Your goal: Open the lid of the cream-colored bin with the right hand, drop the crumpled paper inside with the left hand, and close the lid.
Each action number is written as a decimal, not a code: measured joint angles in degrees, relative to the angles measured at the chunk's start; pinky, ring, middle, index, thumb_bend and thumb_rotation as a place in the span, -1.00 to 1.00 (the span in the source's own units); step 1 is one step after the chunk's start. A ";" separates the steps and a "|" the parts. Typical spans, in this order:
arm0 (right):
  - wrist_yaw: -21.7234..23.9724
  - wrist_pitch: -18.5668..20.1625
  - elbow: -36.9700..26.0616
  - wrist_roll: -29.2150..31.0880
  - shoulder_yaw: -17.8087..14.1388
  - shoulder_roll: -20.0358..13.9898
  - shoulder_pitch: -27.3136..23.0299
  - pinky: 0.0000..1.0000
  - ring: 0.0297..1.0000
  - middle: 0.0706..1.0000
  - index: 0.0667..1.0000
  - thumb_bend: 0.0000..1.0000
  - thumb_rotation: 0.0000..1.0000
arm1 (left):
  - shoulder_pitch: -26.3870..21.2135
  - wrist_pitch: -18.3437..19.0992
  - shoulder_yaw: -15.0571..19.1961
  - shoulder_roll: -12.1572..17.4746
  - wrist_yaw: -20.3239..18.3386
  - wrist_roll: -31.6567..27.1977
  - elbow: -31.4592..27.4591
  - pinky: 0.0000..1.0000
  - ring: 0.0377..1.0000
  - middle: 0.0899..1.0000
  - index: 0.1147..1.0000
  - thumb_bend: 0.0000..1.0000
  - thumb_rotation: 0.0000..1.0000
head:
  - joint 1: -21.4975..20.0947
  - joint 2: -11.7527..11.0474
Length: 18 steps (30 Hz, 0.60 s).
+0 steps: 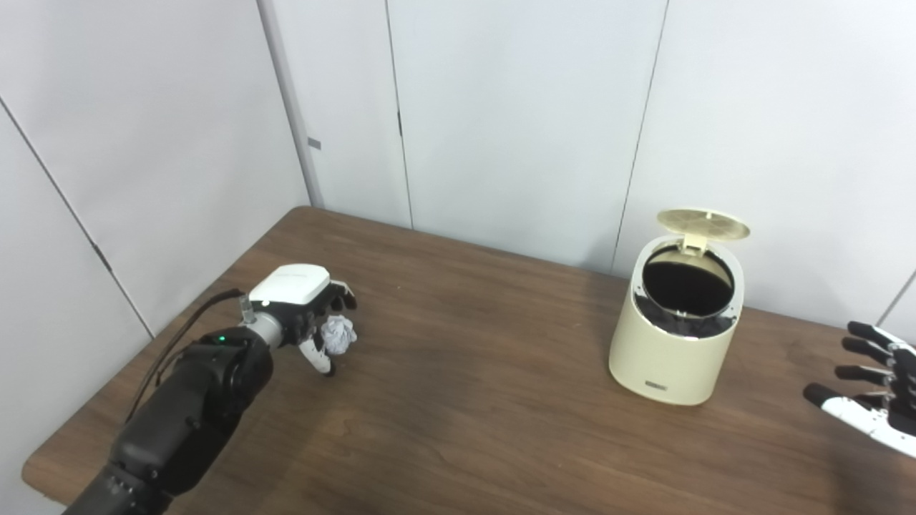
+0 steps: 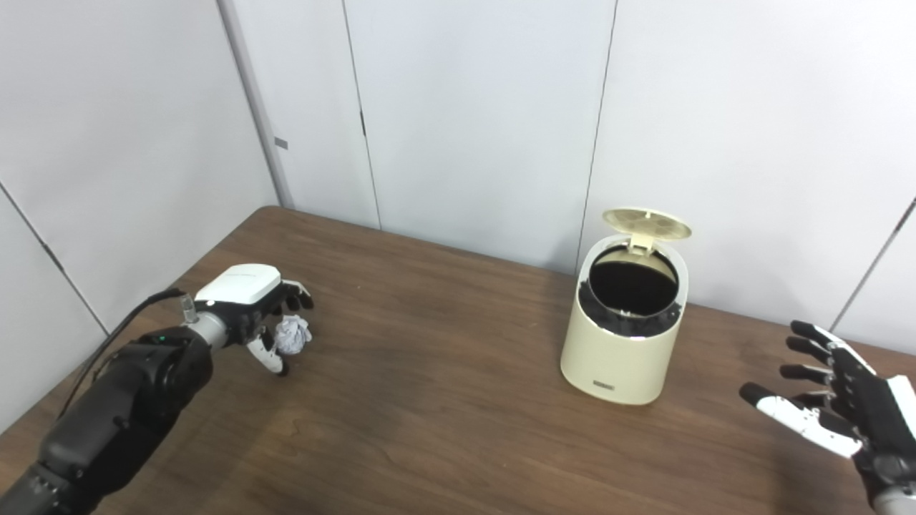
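the lid (image 1: 703,224) of the cream-colored bin (image 1: 673,350) is standing open at the right of the frame, showing the dark inside, so the opening step looks done. the crumpled paper (image 1: 338,335) is sitting at the left of the frame, low on the surface (image 1: 458,400), with the left hand (image 1: 306,309) curling its fingers around it; whether the grasp is closed cannot be told. dropping the paper in and closing the lid are still to do. the right hand (image 2: 834,408) is waiting at the lower right, released, fingers spread, holding nothing. the right eye view is showing that whole hand, while the left eye view is cutting it off at the edge.
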 measured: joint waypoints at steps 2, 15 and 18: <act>0.01 0.03 -0.01 0.01 -0.05 0.00 0.00 -0.01 0.39 0.60 0.63 0.61 -0.19 | 0.01 0.21 -0.11 -0.01 0.24 -0.30 0.00 0.21 0.39 0.45 0.46 0.69 -1.00 | -0.09 0.09; 0.00 0.76 -0.74 -0.22 -0.13 -0.01 0.06 -0.03 0.39 0.59 0.61 0.59 -0.23 | 0.02 -0.29 -0.42 -0.10 1.70 -3.64 0.23 0.09 0.23 0.35 0.40 0.64 -1.00 | -0.26 0.53; 0.00 0.76 -0.74 -0.21 -0.20 -0.01 0.08 -0.02 0.39 0.60 0.62 0.56 -0.24 | 0.02 -1.12 -0.25 -0.08 2.59 -5.39 0.91 0.00 0.08 0.07 0.24 0.35 -1.00 | -0.35 0.88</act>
